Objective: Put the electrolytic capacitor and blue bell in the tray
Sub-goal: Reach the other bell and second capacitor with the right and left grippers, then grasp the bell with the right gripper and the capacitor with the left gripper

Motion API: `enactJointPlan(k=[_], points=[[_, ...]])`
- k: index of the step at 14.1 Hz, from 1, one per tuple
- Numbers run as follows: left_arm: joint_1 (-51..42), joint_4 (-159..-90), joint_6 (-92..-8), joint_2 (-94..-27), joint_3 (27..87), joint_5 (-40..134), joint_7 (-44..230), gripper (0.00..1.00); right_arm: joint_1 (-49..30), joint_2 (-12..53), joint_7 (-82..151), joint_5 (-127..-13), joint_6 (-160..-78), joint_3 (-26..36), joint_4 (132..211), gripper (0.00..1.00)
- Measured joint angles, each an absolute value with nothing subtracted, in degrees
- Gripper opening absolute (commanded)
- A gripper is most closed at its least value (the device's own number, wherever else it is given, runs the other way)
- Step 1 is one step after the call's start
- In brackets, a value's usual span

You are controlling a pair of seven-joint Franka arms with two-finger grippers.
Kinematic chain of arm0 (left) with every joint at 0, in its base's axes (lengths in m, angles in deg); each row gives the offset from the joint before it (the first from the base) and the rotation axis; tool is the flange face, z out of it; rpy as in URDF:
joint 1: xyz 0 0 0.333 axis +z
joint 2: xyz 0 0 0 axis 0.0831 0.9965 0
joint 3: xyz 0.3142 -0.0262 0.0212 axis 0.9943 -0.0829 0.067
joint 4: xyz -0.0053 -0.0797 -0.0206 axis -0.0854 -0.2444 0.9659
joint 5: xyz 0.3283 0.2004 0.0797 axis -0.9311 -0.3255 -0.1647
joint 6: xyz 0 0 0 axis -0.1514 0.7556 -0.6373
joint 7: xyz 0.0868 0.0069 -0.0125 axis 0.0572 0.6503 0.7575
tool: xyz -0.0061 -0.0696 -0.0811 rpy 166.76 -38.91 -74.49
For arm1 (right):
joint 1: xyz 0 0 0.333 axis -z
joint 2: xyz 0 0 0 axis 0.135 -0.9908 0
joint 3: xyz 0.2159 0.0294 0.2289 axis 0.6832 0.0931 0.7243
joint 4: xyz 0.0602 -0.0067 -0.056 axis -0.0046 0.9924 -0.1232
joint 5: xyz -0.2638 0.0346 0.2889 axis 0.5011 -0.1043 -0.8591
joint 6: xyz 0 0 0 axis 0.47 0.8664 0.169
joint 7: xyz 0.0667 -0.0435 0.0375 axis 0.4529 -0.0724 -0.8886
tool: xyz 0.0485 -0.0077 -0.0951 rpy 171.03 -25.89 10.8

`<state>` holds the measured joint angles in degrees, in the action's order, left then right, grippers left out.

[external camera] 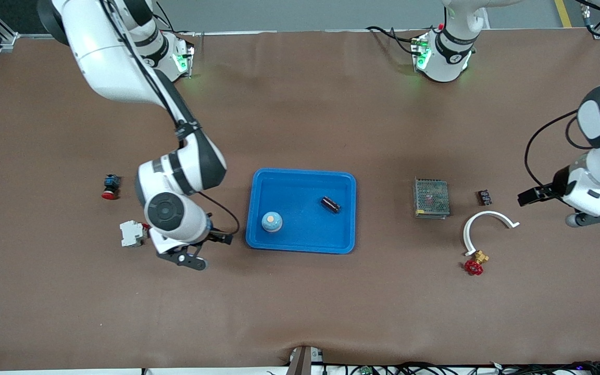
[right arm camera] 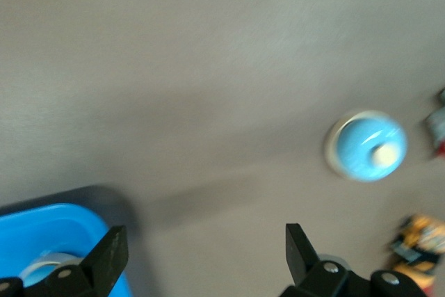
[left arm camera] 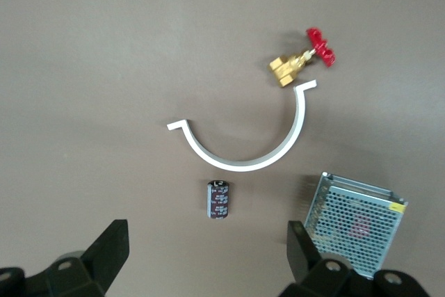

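Both pincers stood apart and empty. The right pincer hung low over the table just beside the tray, toward the right arm's end. The bell and capacitor lay in the tray, apart from each other. That pincer's wrist view showed a second bell on the table. The left pincer moved near the bracket, well apart from the tray

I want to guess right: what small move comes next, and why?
Probably move the right gripper, open beside the tray, toward the second blue bell on the table: only one bell and a capacitor lie in the tray. The left gripper moves, open, near the white bracket.
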<state>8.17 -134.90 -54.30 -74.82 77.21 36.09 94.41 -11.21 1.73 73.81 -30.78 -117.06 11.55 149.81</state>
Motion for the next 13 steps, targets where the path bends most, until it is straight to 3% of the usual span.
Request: enactJointPlan(k=[3,7,13], points=[[9.13,-143.10,-62.00,-75.68,77.20,36.08,94.31,1.00,-7.73,4.95,66.39,-29.57,-119.79,11.46,154.60,1.00],[10.78,-150.40,-69.06,-75.37,77.20,36.08,93.36,1.00,-3.74,8.38,60.66,-29.22,-133.51,11.42,167.25,1.00],[11.16,-152.03,-75.18,-70.54,76.89,36.08,93.31,1.00,-2.54,8.66,58.55,-28.88,-142.73,11.45,174.88,1.00]])
